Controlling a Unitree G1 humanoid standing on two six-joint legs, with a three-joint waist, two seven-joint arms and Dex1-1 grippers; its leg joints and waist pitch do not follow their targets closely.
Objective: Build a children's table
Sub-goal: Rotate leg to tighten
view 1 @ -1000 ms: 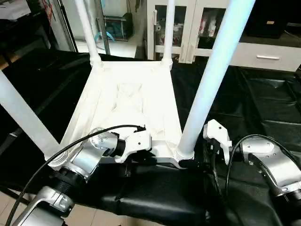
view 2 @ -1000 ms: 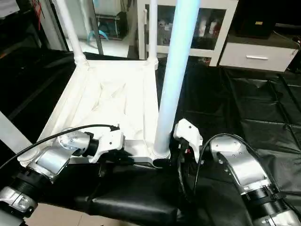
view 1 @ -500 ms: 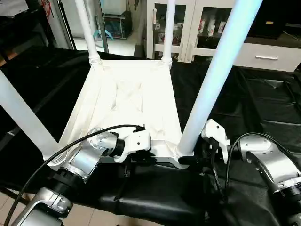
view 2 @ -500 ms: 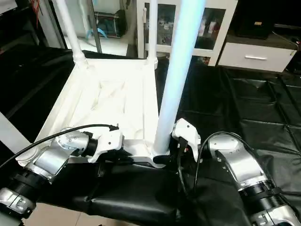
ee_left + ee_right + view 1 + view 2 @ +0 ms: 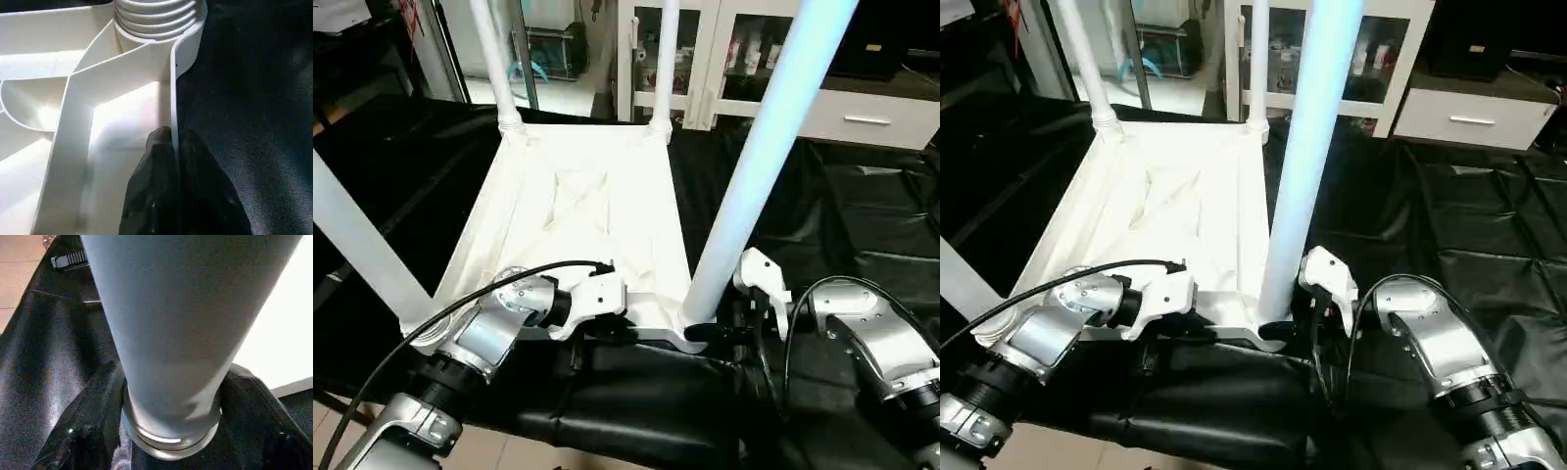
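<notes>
The children's table lies upside down, its white ribbed top on the black-covered bench. Four white legs stand up from the corners: two far ones, a near left one and a near right one. My left gripper is shut on the thin front rim of the top, beside a threaded socket. My right gripper clasps the base of the near right leg, with black fingers pressed against both of its sides.
A black sheet covers the bench around the table top. White cabinets with glass doors and a drawer stand behind. A black cable loops over my left wrist. The bench's front edge is just below my grippers.
My right gripper's fingers have closed in around the base of the near right leg. The left gripper has kept its hold on the rim.
</notes>
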